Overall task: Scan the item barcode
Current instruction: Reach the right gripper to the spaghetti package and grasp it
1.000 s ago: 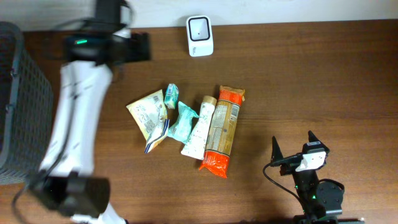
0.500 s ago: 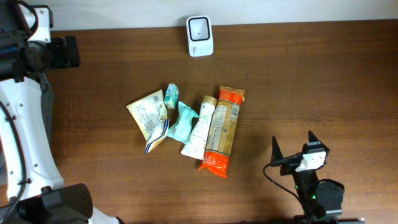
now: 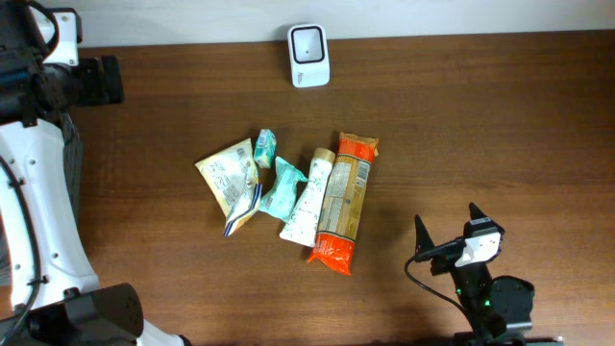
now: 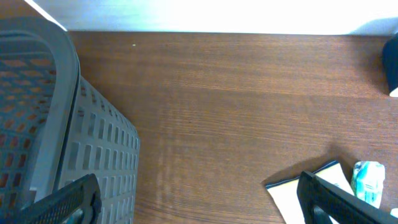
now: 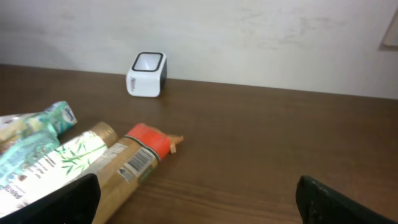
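The left pincer [image 4: 198, 186] is gaping wide and empty beside the basket [image 4: 93, 143]; the right pincer [image 3: 447, 219] is gaping empty near the orange packet [image 3: 344, 197] on the desk [image 3: 480, 115].

Even, diffuse light from overhead. The desk [image 3: 480, 115] carries a soft sheen without hard glare; the packets [image 3: 336, 202] throw short, faint shadows. The overhead view is sharp. From the left wrist, the wall [image 4: 217, 15] is blown out white and the near basket [image 4: 56, 124] is blurred. The right wrist view is dimmer and soft; the fingers [image 5: 56, 202] of the right tool [image 5: 198, 186] are dark, unfocused silhouettes.
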{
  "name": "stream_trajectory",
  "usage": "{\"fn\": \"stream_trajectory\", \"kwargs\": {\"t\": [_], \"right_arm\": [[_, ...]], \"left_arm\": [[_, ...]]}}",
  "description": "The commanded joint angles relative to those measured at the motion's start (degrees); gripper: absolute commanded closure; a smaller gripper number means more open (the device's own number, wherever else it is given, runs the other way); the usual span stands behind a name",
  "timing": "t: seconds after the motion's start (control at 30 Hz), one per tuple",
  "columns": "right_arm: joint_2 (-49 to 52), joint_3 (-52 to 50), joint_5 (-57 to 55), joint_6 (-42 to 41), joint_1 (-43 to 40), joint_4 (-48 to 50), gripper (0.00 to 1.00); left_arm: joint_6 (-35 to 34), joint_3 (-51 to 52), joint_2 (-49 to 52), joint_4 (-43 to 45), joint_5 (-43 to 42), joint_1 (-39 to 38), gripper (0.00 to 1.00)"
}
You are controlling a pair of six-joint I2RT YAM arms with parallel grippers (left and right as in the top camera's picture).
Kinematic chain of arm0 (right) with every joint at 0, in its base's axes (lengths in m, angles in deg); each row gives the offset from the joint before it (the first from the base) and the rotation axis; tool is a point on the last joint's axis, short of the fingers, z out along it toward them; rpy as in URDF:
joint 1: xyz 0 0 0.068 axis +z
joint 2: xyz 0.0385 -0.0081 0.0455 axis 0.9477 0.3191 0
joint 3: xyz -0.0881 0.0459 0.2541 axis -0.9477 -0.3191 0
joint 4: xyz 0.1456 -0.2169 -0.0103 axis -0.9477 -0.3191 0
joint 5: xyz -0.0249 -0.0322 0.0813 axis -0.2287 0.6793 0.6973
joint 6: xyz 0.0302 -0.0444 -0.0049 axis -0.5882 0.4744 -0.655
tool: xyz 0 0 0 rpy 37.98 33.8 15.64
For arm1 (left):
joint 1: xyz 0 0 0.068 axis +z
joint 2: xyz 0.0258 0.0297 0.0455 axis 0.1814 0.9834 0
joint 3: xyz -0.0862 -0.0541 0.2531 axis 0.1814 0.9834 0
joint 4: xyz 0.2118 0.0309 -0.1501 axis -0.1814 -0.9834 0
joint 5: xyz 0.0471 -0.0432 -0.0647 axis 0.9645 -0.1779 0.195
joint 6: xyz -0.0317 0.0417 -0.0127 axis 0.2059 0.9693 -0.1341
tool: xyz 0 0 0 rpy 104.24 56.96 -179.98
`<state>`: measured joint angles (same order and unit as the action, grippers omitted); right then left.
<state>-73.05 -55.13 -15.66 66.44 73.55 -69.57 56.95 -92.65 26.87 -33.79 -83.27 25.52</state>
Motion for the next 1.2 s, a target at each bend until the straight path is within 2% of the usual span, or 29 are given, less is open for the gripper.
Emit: {"fn": "stream_trajectory", "kwargs": {"t": [0.0,0.13,0.2,0.37,0.5,0.53,0.57,0.67,0.77,0.87,0.93,1.03,1.17], "right_arm": [[6.64,10.21,4.13,-1.27,0.39,-4.37,0.01],[28.35,29.18,12.76,-1.27,0.42,-14.51,0.01],[36.59,35.47,16.15,-1.25,0.42,-18.62,0.01],[48.87,42.27,25.20,-1.25,0.42,-23.41,0.02],[56.76,42.27,42.05,-1.25,0.42,-22.93,0.01],[58.60,42.27,42.29,-1.53,0.42,-22.51,0.07],[60.59,42.27,41.83,-4.48,0.42,-21.73,0.08],[66.86,42.32,28.48,-22.56,3.21,-20.35,0.16],[71.47,42.32,16.17,-34.95,9.27,-20.02,0.19],[82.07,42.32,15.28,-38.16,14.14,-16.17,0.22],[88.76,42.32,15.67,-38.60,16.65,-11.47,0.27],[91.95,42.32,16.59,-39.19,16.79,-9.73,0.31],[95.62,42.32,16.09,-42.66,16.87,-6.97,0.47]], "left_arm": [[0.92,0.11,0.09,-0.02,-0.83,0.11,0.01],[0.92,0.11,0.09,-0.02,-0.83,0.11,0.01],[0.92,0.11,0.09,-0.02,-0.83,0.11,0.01],[0.92,0.11,0.09,-0.02,-0.83,0.11,0.01],[0.92,0.11,0.09,-0.02,-0.83,0.11,0.01],[0.92,0.11,0.09,-0.02,-0.83,0.11,0.01],[0.92,0.11,0.09,-0.02,-0.83,0.11,0.01],[0.92,0.11,0.09,-0.02,-0.83,0.11,0.01],[0.92,0.11,0.09,-0.02,-0.83,0.11,0.01],[0.92,0.11,0.09,-0.02,-0.83,0.11,0.01],[0.92,0.11,0.09,-0.02,-0.83,0.11,0.01],[0.92,0.11,0.09,-0.02,-0.83,0.11,0.01],[0.92,0.11,0.09,-0.02,-0.83,0.11,0.01]]}}
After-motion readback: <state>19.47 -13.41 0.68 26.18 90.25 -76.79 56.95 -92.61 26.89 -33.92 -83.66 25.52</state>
